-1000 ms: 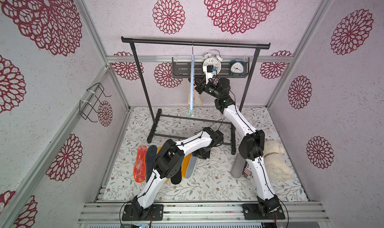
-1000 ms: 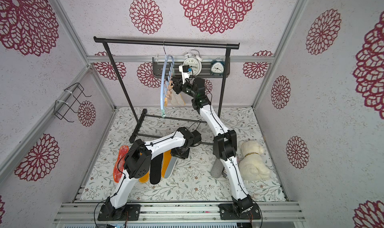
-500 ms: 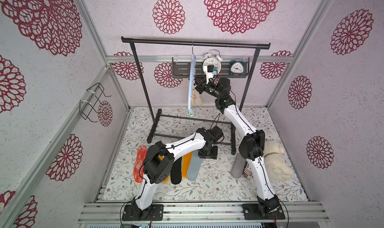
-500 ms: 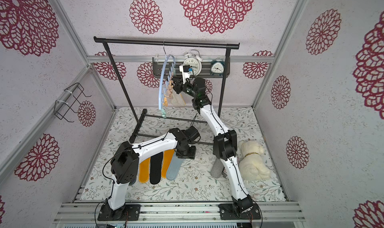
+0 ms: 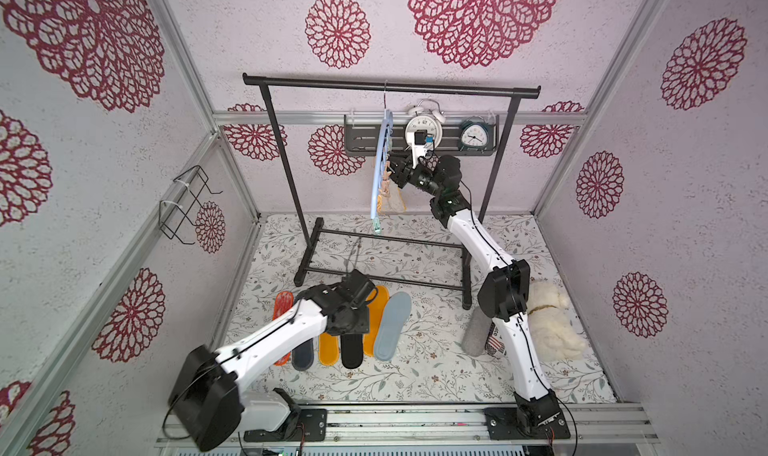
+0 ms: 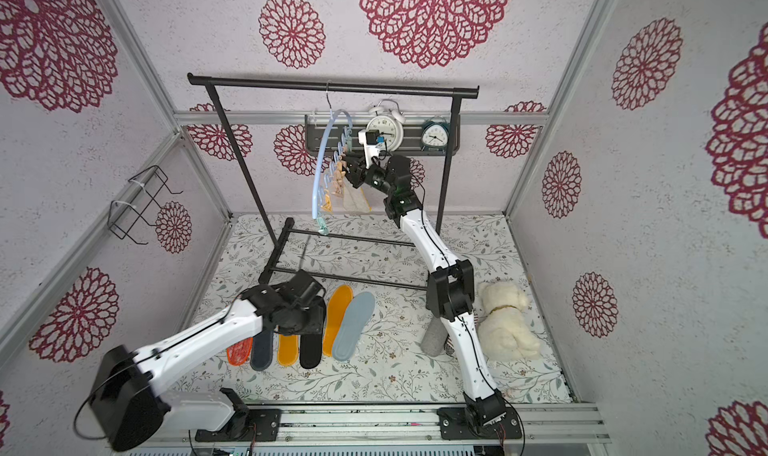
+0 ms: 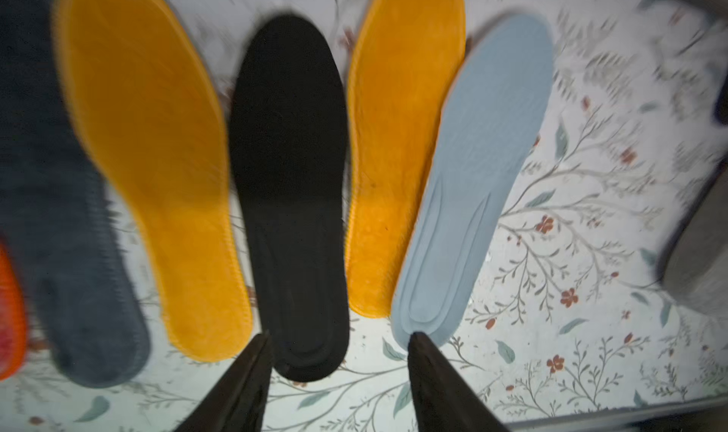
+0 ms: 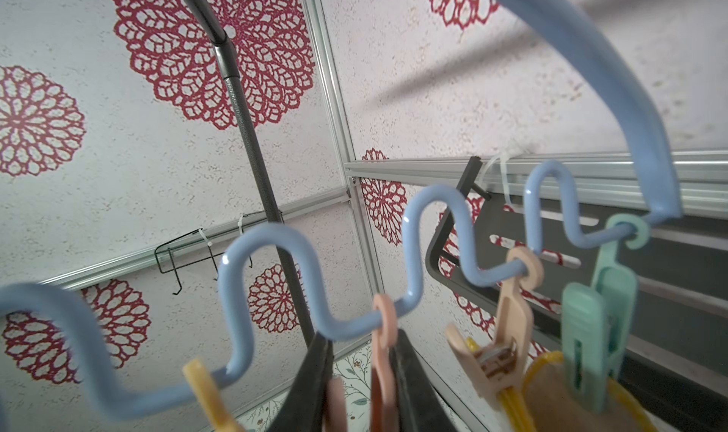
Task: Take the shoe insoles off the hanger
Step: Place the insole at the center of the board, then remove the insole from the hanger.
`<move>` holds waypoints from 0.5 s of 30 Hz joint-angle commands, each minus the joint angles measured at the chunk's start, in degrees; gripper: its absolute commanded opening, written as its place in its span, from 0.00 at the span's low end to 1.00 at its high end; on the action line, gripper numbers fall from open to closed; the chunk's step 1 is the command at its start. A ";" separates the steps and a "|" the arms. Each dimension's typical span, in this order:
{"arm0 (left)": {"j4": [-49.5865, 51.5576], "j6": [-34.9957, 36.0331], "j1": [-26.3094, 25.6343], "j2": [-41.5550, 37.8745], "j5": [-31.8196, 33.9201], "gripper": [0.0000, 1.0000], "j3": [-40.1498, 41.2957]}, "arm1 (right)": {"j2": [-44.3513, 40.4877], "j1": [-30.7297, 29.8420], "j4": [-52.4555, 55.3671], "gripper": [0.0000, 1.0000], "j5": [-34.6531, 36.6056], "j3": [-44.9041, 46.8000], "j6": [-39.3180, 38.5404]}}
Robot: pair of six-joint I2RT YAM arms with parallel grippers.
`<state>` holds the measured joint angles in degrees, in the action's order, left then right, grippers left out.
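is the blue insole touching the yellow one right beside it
Touching. In the left wrist view the light blue-grey insole overlaps the edge of the mustard-yellow insole toward the heels.

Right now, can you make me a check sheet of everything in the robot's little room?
Surface: floral mat, six insoles lying in a row on it.
Job's things: hanger hooked on the black rack; a yellow-edged insole clipped to it.
Clutter: grey felt roll, white plush toy.
Claws: left claw open over the row, empty; right claw shut on a pink clothespin.
Cables: black cable along the right arm.
Surroundings: two alarm clocks on a shelf, wire bracket.
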<state>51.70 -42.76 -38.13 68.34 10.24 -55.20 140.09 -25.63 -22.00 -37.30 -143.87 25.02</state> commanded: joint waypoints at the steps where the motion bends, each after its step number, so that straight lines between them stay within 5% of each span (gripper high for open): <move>1: -4.29 9.04 1.13 -14.04 15.26 0.66 4.11 | 0.60 0.79 3.91 0.15 0.38 -0.54 -0.89; 6: -15.48 25.60 2.28 -39.32 14.98 0.73 19.50 | 0.48 0.66 5.82 0.15 -0.12 -0.44 -2.33; 11: -18.59 27.65 1.62 -59.95 23.66 0.87 25.20 | 0.46 0.63 5.90 0.16 0.11 -0.06 -3.04; 15: -18.90 27.47 1.62 -65.27 24.28 0.87 25.96 | 0.17 0.52 6.73 0.18 0.28 -0.09 -3.76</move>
<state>36.25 -17.82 -36.23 4.62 31.70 -29.93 140.09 -25.65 -20.86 -37.60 -143.87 22.09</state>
